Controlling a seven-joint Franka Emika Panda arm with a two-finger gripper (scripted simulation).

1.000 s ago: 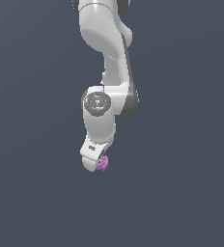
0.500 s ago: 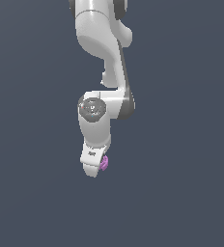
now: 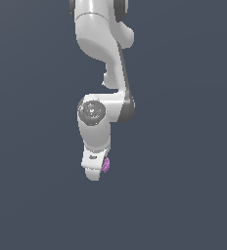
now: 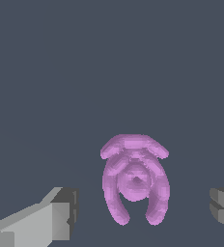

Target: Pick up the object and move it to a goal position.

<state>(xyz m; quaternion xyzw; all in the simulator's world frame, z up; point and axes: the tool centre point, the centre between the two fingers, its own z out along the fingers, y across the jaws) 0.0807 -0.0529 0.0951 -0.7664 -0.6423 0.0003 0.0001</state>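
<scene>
The arm has sunk lower; its gripper (image 4: 143, 210) is spread wide, the purple object (image 4: 134, 178) sitting between the fingers (image 4: 61, 214), touching neither

light: even, soft, from above | shadows: faint | glare: none | render: coarse, pixelated edges | background: flat grey-blue
</scene>
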